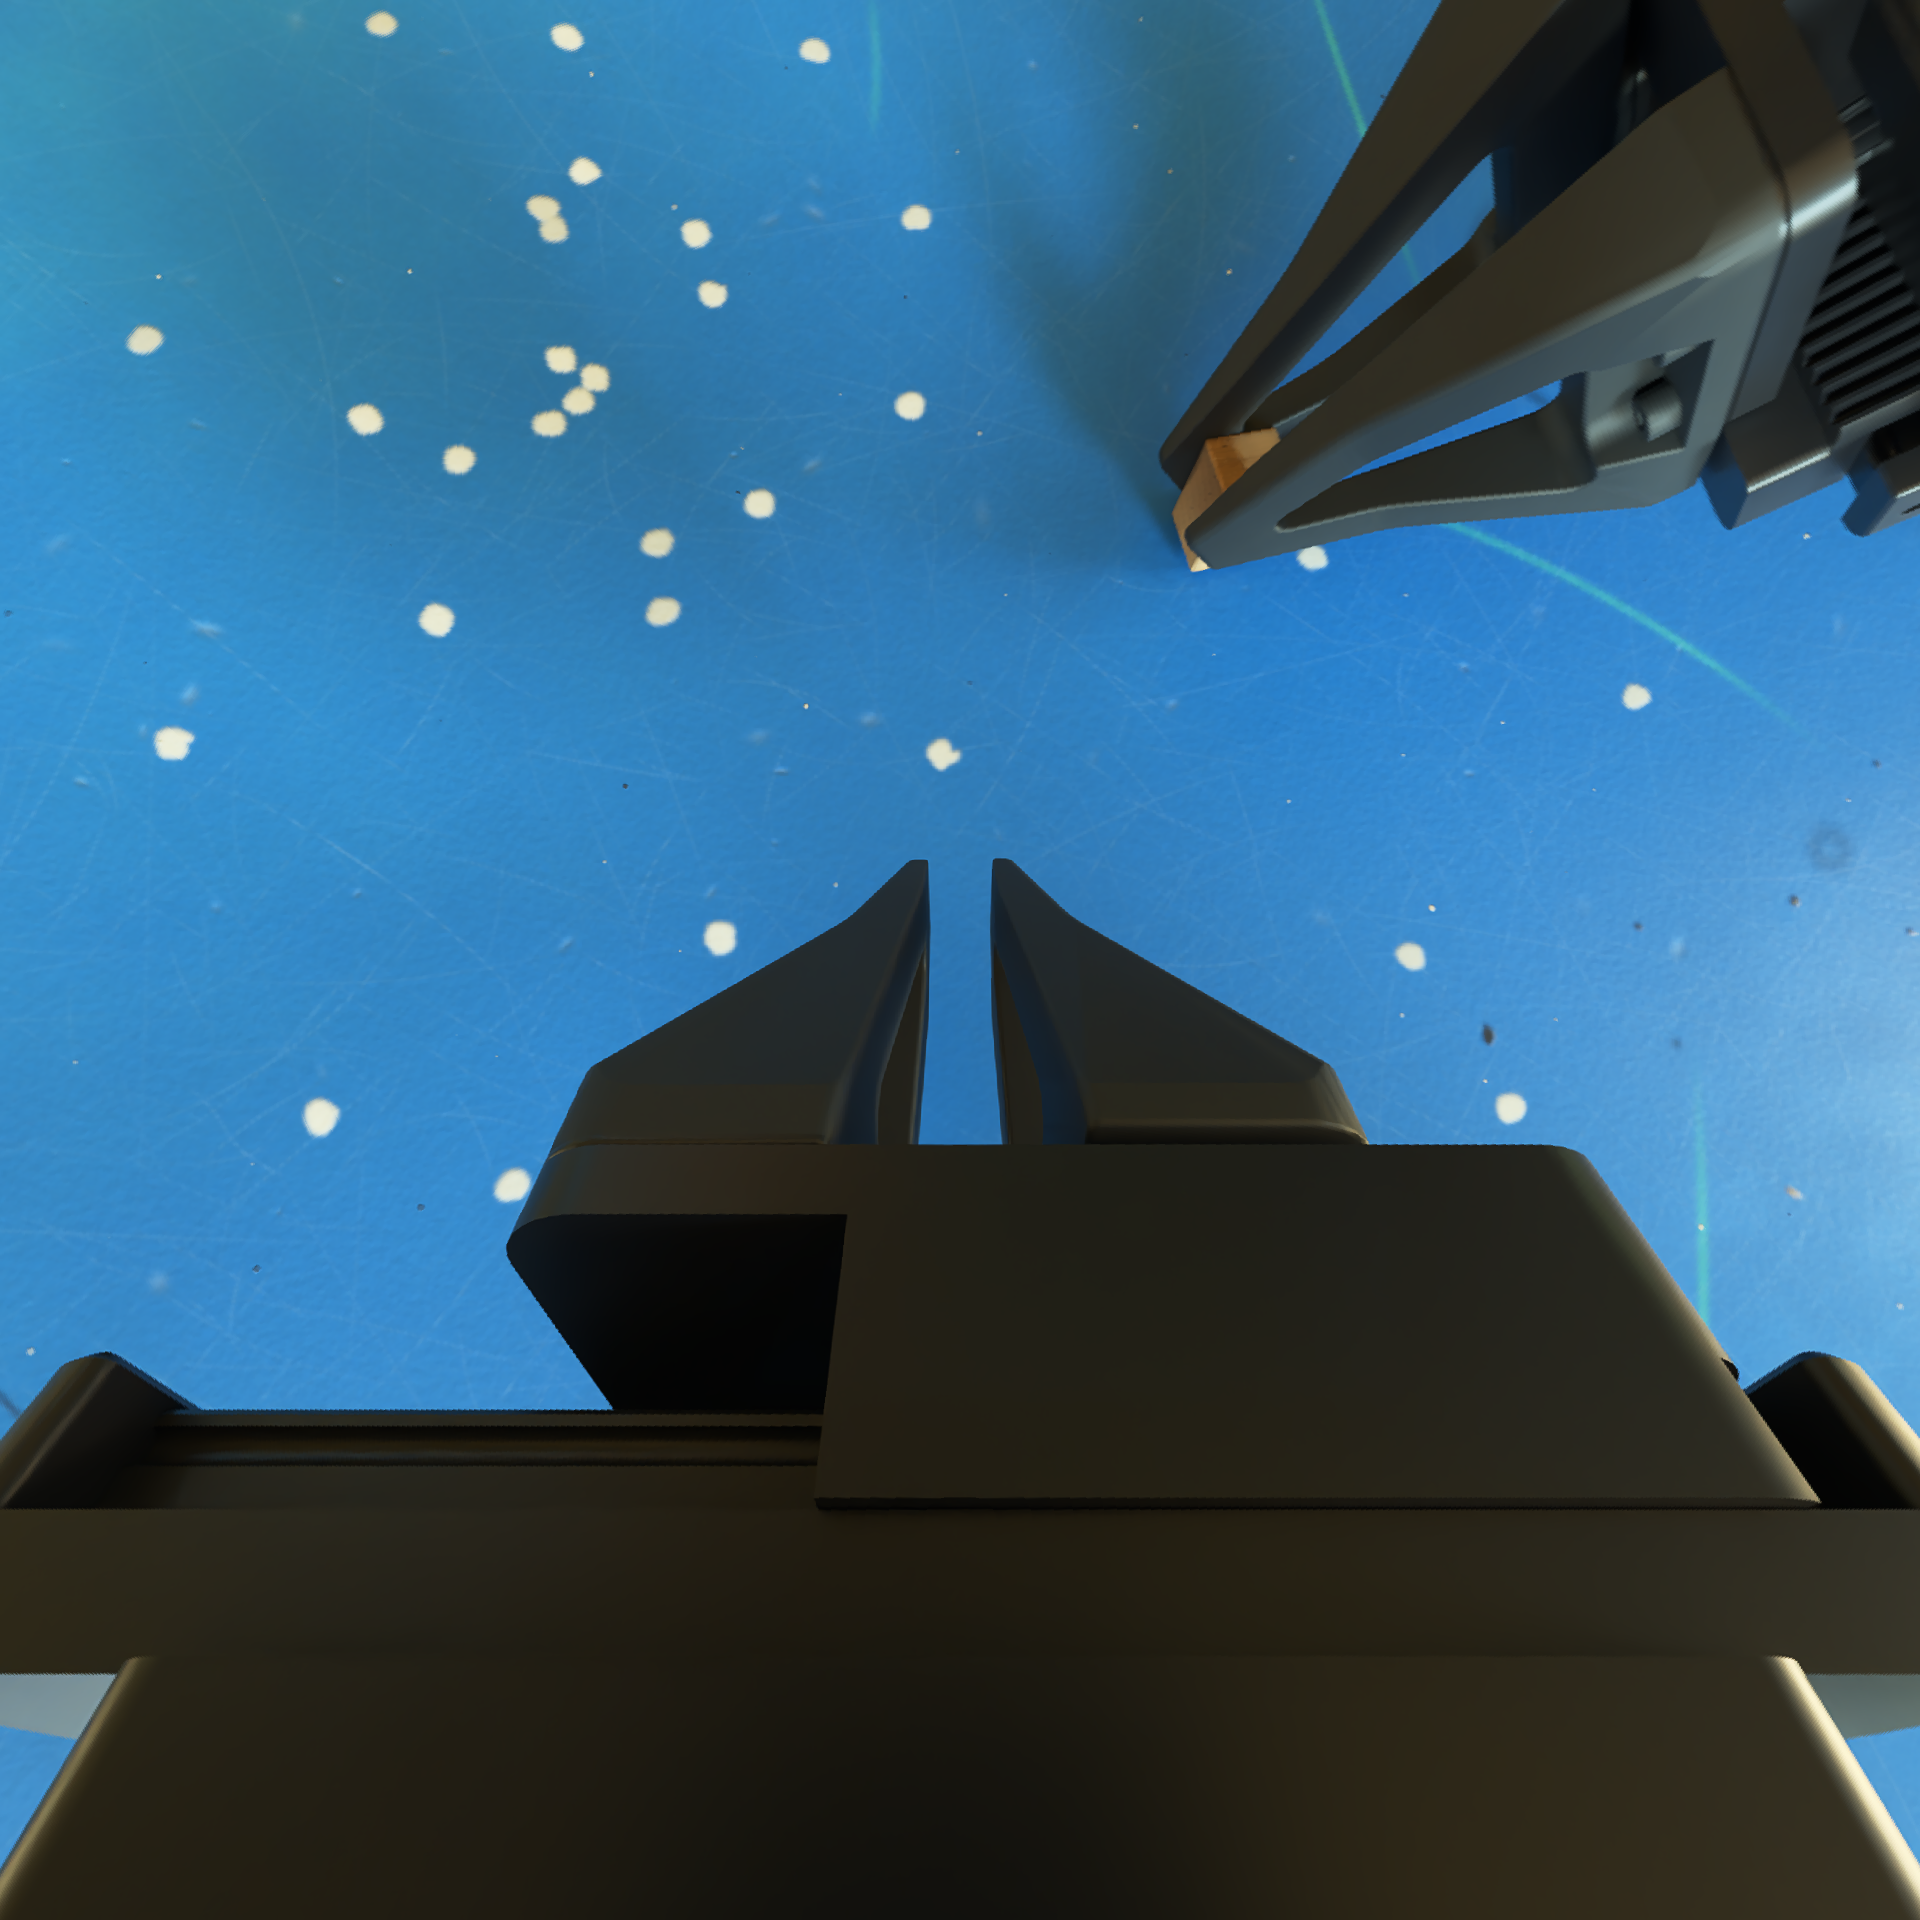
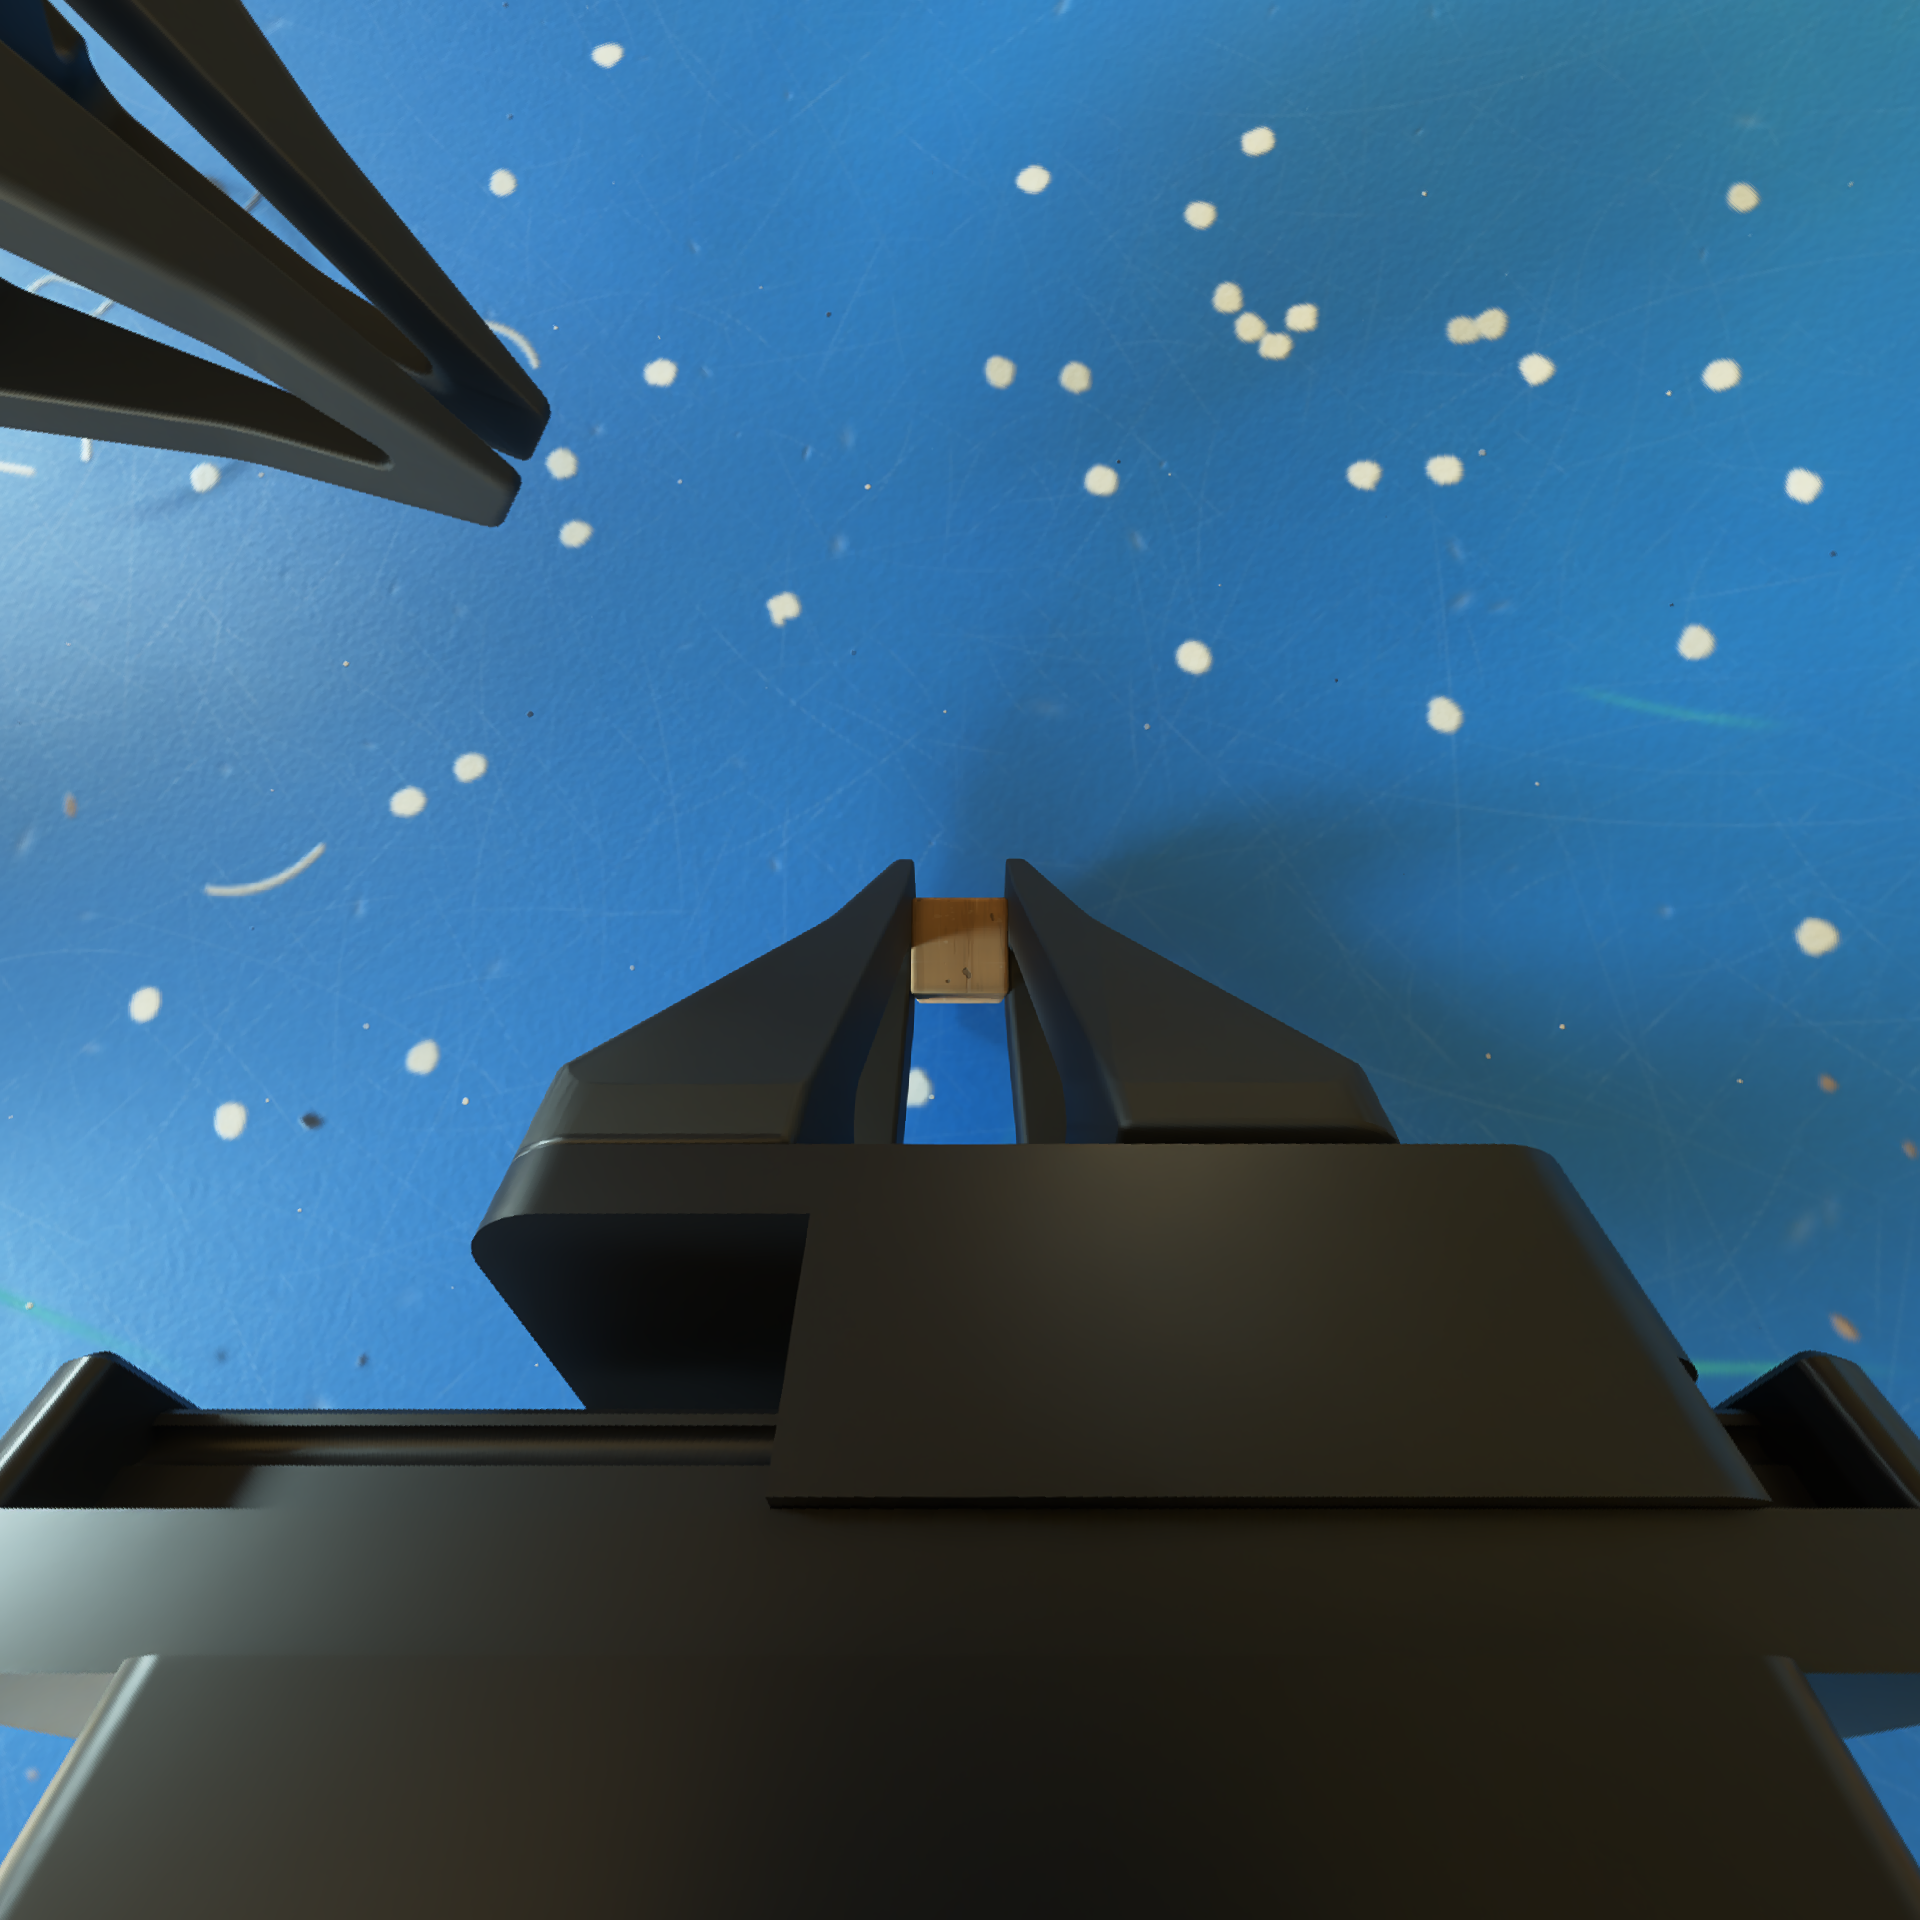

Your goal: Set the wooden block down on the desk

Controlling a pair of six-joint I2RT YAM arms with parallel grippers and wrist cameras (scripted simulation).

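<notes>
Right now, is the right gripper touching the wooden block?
Touching. The right wrist view shows the wooden block pinched between both fingers of the right gripper, no gap on either side.

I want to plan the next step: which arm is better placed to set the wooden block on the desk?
The right. Its gripper already holds the wooden block between its fingers, just above the blue desk. The left gripper is empty.

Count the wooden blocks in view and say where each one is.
1. The wooden block sits clamped between the right gripper's fingers, near their tips, above the blue desk. None elsewhere.
</notes>
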